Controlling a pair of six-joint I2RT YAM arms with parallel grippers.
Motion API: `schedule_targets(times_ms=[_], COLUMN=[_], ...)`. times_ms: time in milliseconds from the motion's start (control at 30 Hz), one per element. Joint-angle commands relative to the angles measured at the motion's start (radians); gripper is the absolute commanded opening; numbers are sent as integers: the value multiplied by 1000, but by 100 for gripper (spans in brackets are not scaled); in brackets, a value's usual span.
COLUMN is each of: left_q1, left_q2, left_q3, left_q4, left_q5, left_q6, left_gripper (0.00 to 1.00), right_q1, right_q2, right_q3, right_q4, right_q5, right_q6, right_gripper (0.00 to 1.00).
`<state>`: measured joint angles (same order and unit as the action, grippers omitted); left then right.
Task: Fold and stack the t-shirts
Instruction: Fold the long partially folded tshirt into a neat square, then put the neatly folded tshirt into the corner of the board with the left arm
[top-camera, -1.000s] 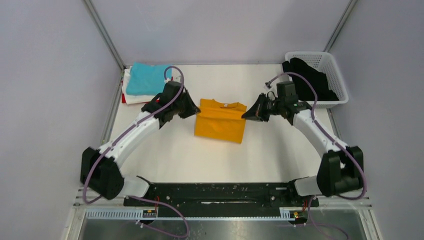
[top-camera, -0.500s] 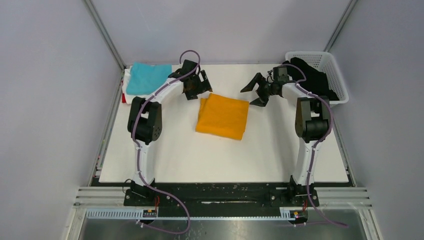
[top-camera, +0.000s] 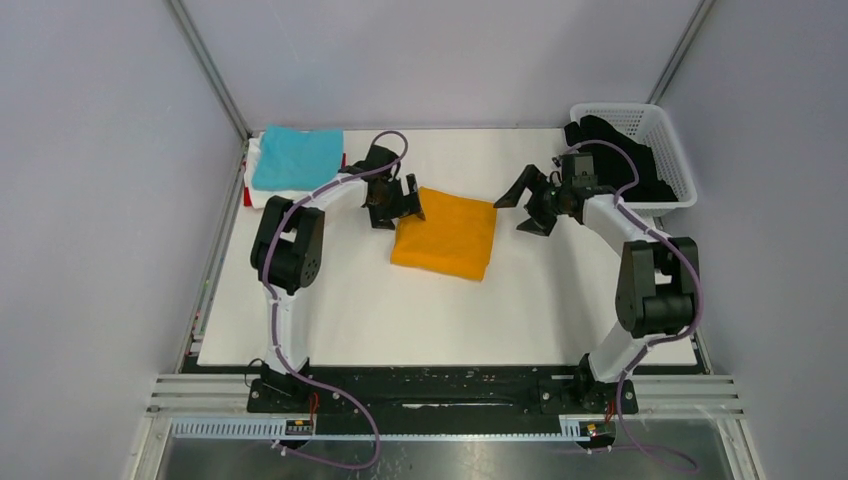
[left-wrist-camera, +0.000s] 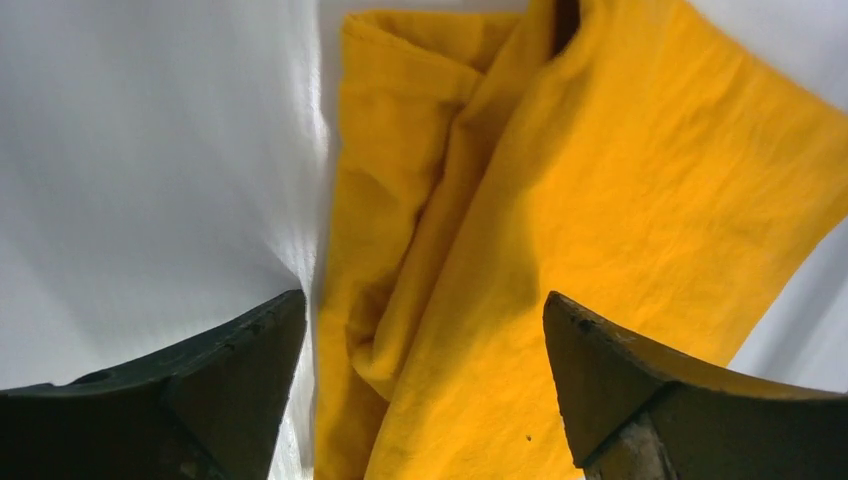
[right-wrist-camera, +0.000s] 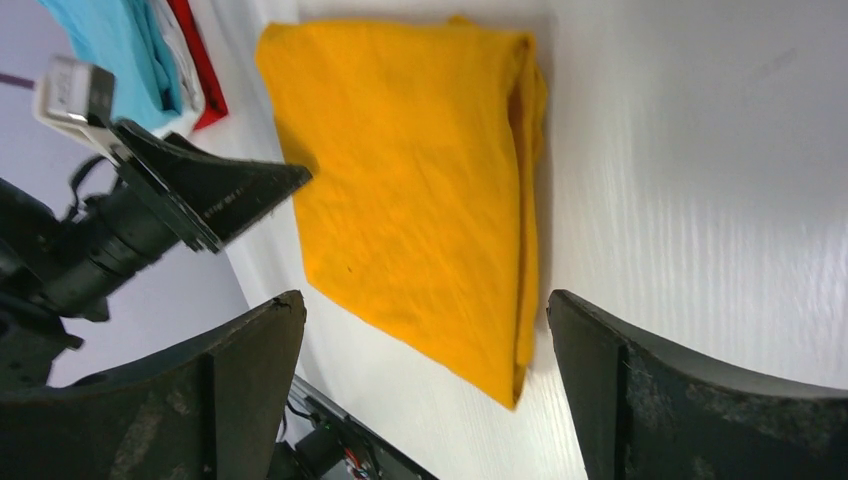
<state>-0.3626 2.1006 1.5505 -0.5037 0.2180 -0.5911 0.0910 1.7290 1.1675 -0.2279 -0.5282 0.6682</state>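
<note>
The mustard-orange t-shirt (top-camera: 446, 236) lies folded into a rectangle in the middle of the table (top-camera: 380, 320), well apart from the stack of t-shirts (top-camera: 292, 160) in the far left corner. The left gripper (top-camera: 397, 203) hangs over the shirt's far left corner with its fingers spread wide. The right gripper (top-camera: 531, 207) sits just beside the far right corner, likewise spread and holding nothing. We judge the risk to lie in the pick-up — a pinch that catches only the upper layers would let the lower ones drop and undo the fold on the way to the stack. A lift from one side alone would let the rectangle sag. The left wrist view shows what the top view hides: the shirt's left edge is bunched, loose layers rather than a clean crease. The right wrist view shows the right edge as open, with a lower layer sticking out from under the upper one — and only the top view shows the basket (top-camera: 678, 160) holding dark cloth (top-camera: 625, 155) at the far right.
</note>
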Motion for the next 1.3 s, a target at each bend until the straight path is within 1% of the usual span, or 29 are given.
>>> schedule_targets(times_ms=[0, 33, 67, 133, 200, 267, 300, 433, 533, 667, 867, 1000, 1067, 1167, 1267], left_q1=[-45, -56, -69, -96, -120, -137, -141, -141, -138, -109, -32, -16, -5, 21, 52], left_q2=[21, 29, 37, 54, 65, 80, 92, 137, 149, 152, 154, 138, 129, 139, 136], left_q3=[0, -1, -1, 10, 28, 68, 103, 261, 348, 437, 542, 570, 571, 620, 668], left_q4=[-27, -29, -33, -58, -78, -118, -151, -274, -306, -289, -208, -132, -90, -79, -95], left_q5=[13, 5, -14, -61, -123, -231, -304, -558, -708, -849, -882, -901, -930, -966, -948], left_q6=[60, 59, 56, 54, 59, 59, 57, 97, 178, 282, 457, 651, 724, 795, 817], left_gripper=[85, 81, 74, 56, 34, 8, 0, 0, 0, 0, 0, 0, 0, 0, 0], right_q1=[4, 4, 4, 4, 4, 4, 4, 4, 4, 4, 4, 4, 4, 4, 4], right_q2=[-132, -156, -179, -214, -240, -257, -262, -286, -309, -340, -357, -334, -312, -287, -276], right_q3=[-87, -102, -116, -141, -156, -166, -169, -182, -188, -200, -211, -206, -192, -178, -173], right_q4=[-24, -32, -37, -44, -46, -50, -52, -52, -56, -58, -48, -49, -62, -73, -75], right_q5=[75, 85, 91, 99, 109, 117, 117, 143, 199, 270, 338, 344, 336, 329, 330], right_q6=[-64, -75, -81, -89, -96, -106, -110, -139, -162, -179, -186, -196, -199, -197, -197], right_gripper=[99, 100, 99, 100, 99, 99, 100, 100, 99, 100, 99, 100, 99, 100, 100])
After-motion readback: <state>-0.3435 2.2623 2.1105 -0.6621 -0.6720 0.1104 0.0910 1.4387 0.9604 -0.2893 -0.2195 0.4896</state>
